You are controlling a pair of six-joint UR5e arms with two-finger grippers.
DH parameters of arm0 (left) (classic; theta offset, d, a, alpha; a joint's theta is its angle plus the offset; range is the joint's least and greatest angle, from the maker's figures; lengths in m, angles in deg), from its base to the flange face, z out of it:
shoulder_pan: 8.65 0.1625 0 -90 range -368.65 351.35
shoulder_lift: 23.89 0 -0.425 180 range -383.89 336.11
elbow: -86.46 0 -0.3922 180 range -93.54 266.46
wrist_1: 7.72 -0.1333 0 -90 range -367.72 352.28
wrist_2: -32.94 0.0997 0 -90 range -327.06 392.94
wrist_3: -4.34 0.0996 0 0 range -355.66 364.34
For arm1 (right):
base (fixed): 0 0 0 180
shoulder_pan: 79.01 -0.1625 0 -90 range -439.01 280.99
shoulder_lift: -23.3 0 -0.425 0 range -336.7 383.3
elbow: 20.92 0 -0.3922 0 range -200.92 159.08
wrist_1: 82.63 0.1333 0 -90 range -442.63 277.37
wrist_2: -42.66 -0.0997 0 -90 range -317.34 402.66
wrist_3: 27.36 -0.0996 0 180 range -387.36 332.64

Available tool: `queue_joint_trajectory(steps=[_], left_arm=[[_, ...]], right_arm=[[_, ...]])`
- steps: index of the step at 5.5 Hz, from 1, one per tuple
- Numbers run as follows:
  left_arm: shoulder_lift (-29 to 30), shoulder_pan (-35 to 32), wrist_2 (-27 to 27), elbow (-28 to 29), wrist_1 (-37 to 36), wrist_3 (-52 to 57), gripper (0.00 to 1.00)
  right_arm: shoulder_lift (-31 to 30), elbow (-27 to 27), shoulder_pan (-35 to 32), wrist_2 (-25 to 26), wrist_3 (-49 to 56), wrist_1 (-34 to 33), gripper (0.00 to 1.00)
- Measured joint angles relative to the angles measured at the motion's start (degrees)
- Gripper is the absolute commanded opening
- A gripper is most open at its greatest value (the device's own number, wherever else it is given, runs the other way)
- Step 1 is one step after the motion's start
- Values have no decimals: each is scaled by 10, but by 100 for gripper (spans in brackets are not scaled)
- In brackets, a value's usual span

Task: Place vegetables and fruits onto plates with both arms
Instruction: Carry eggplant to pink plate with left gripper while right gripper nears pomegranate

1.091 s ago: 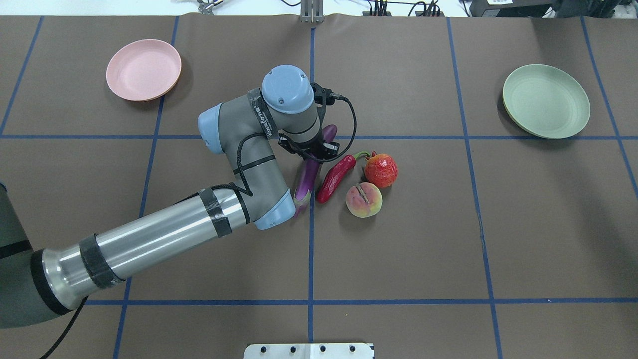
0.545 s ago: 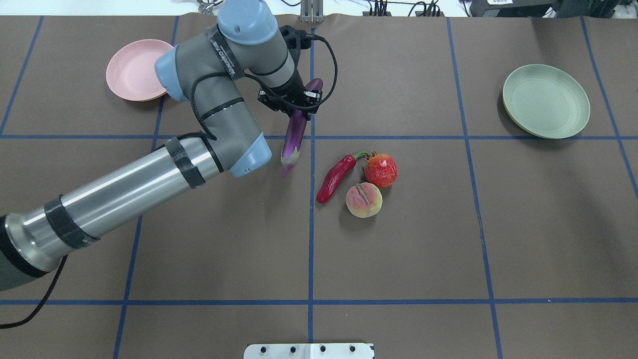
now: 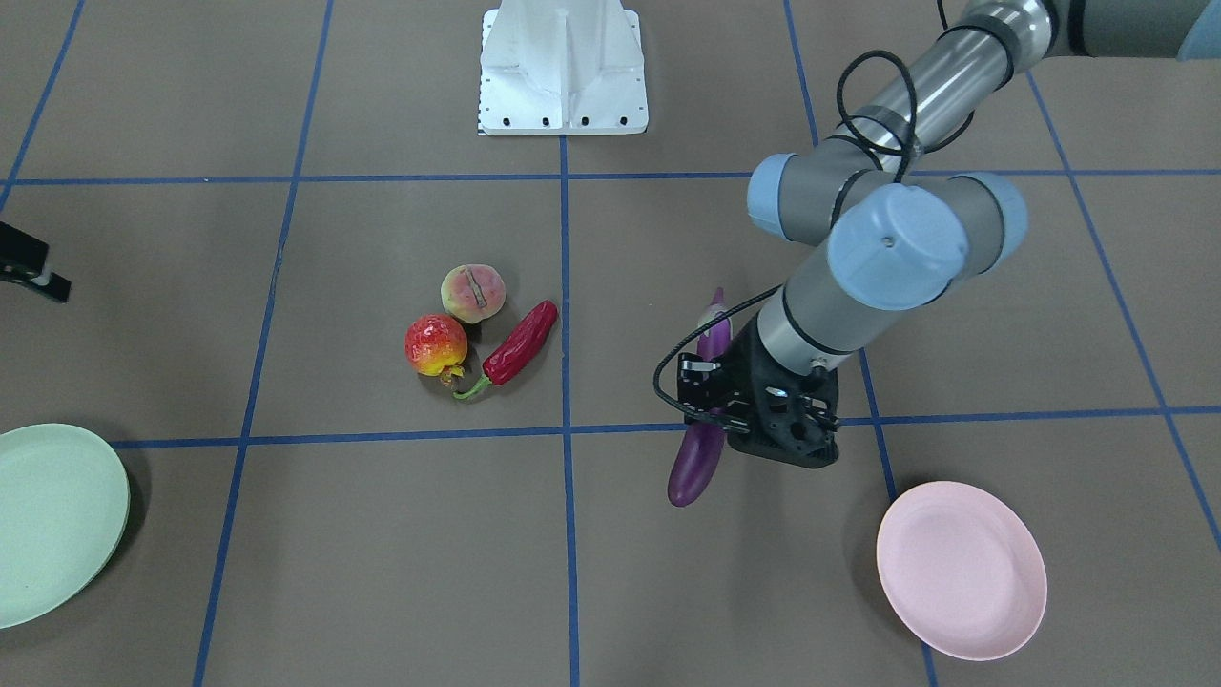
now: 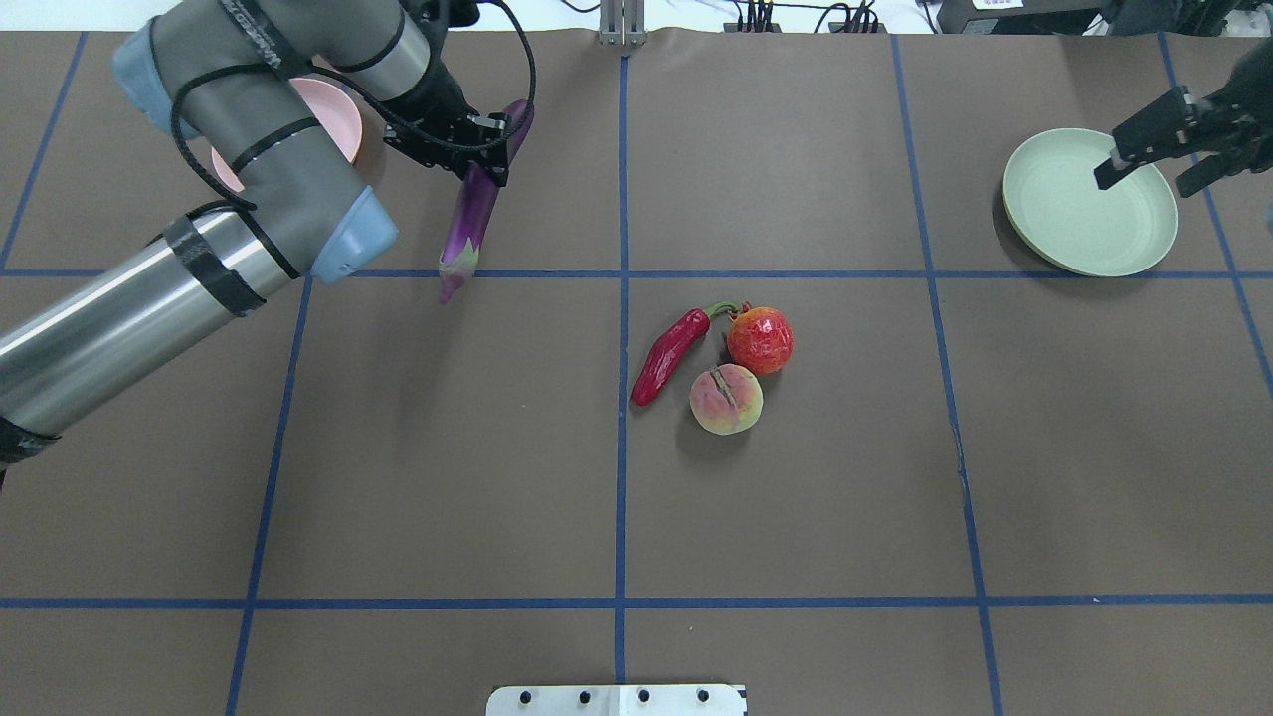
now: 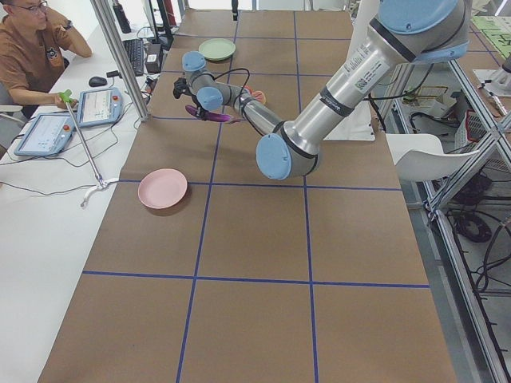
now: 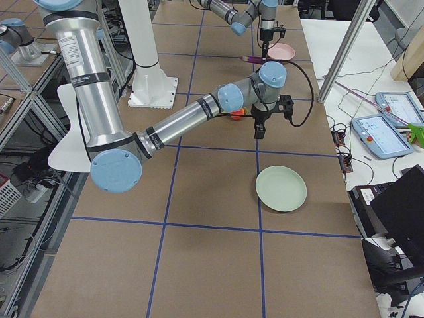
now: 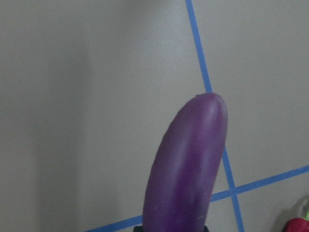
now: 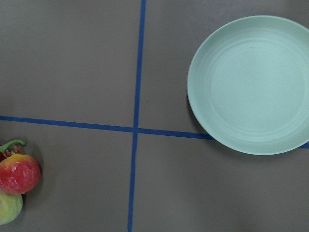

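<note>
0 of the 4 pieces of produce sit on a plate so far, and 1 is in the air. In the upper left of the overhead view, the left gripper point(image 4: 485, 149) has its jaws pinching the long, slim, glossy purple eggplant point(image 4: 471, 214) toward its rounded end. The pale-calyx end points at the frame's lower edge. The eggplant is off the brown paper-covered table point(image 4: 796, 517), just beside the round, shallow, pale pink plate point(image 3: 962, 571) and not yet over it. In the front-facing view that plate lies bare at the lower right, with the eggplant up and to its left. The left wrist view shows only the eggplant's blunt tip above a blue tape cross point(image 7: 231, 191).

The right gripper point(image 4: 1144, 177) hangs in the upper right of the overhead view, near the matching pale mint green plate point(image 4: 1084, 224). Its jaws are spread and hold nothing. That plate is bare too.

The other 3 pieces lie in a tight cluster at the centre of the overhead view: the wrinkled red chili pepper point(image 4: 669, 355) with a green stem, the round red-and-yellow pomegranate-like fruit point(image 4: 761, 340), and the pale pink-yellow peach point(image 4: 727, 399). The 2 fruits are touching or nearly so.

As I judge it, the work is in the 1st of 4 placements. The eggplant needs a short carry over the pink plate and a release. The chili pepper, the pomegranate-like fruit and the peach are all yet to be picked up.
</note>
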State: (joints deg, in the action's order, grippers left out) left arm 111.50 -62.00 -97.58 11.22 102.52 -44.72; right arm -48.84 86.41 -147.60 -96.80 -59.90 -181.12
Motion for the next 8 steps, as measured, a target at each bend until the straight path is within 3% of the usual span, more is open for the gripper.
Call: queue_joint_trajectory(steps=[2, 4, 6, 8], left_arm=[[-14, -59, -13, -3, -75, 6, 0], [-8, -102, 17, 32, -182, 4, 0], [17, -108, 61, 140, -194, -3, 0], [46, -106, 100, 254, -127, -47, 0]], right_arm=[[75, -9, 118, 77, -151, 6, 100], [134, -87, 199, 136, -263, 93, 99], [172, -170, 241, 179, -313, 162, 99], [183, -186, 255, 193, -317, 164, 99]])
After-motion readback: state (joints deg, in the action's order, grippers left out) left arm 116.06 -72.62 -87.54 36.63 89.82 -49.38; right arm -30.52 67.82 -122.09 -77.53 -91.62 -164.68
